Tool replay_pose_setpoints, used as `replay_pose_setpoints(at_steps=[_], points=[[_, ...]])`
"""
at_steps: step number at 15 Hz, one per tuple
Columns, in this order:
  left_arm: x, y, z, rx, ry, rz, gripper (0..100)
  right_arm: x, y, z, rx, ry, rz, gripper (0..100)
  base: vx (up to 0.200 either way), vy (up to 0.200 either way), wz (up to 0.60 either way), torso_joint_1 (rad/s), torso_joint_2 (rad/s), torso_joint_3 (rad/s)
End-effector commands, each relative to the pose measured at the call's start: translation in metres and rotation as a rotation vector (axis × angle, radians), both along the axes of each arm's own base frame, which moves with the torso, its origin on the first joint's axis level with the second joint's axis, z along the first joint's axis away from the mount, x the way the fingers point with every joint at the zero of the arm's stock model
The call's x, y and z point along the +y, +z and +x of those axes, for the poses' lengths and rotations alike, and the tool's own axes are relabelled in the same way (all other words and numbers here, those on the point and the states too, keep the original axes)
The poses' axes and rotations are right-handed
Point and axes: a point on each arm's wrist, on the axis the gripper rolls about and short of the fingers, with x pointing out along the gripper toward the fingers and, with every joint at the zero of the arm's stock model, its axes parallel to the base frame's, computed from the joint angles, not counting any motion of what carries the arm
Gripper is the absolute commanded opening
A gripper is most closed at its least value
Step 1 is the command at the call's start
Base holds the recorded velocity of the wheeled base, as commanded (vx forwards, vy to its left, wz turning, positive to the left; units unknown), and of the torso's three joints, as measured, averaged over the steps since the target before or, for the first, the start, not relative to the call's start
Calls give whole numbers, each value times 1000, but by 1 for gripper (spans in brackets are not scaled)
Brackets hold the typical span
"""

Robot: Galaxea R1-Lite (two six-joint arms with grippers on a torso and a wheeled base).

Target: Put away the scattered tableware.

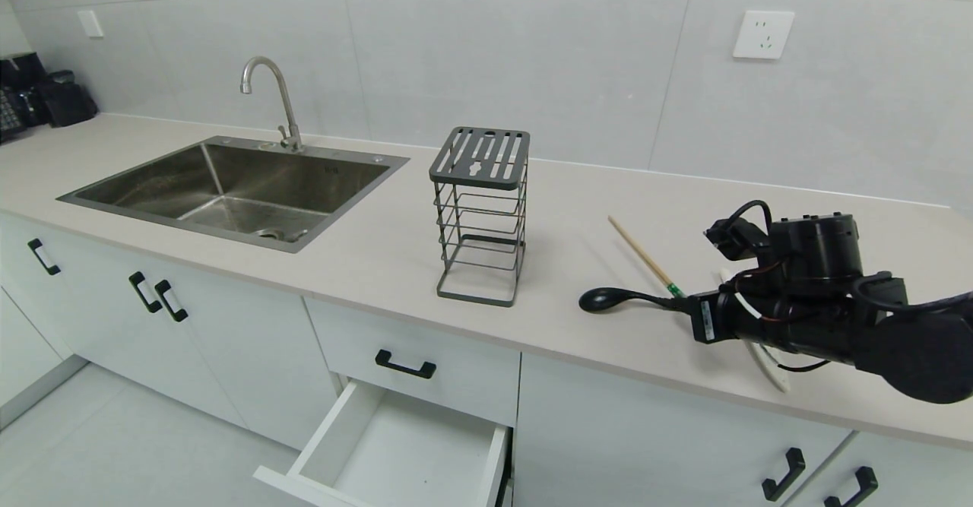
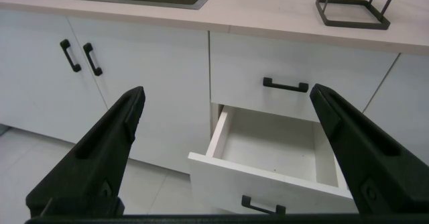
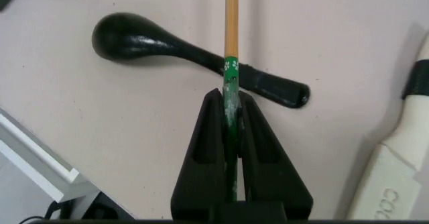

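Pale kitchen worktop: right pincer grips the chopstick by its very end, so it might swivel and nudge the black spoon at 9 o'clock. Left pincer hangs wide open.

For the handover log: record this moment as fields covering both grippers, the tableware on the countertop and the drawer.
right gripper: jaws shut on the green end of the chopstick
left gripper: jaws open, holding nothing, facing the drawer
drawer: pulled open below the countertop
black spoon: lying on the countertop, handle under the chopstick
white utensil: on the countertop beside the right gripper
rack: upright between the sink and the black spoon
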Motion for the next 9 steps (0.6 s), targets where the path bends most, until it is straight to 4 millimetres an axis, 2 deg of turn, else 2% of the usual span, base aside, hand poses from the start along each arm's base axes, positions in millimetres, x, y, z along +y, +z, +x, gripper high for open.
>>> replay_pose_setpoints(at_steps=[1,4,8,9], points=[[0,0,0,1,1,0,100,-5,17,-7,-52,-6,14,0,0,0,0,0,0,0],[0,0,0,1,1,0,100,-9,43,-33,-139,7,28,0,0,0,0,0,0,0],[0,0,0,1,1,0,100,-15,74,-88,-278,64,38,0,0,0,0,0,0,0],[0,0,0,1,-1,0,100,-15,77,-95,-296,76,38,0,0,0,0,0,0,0]])
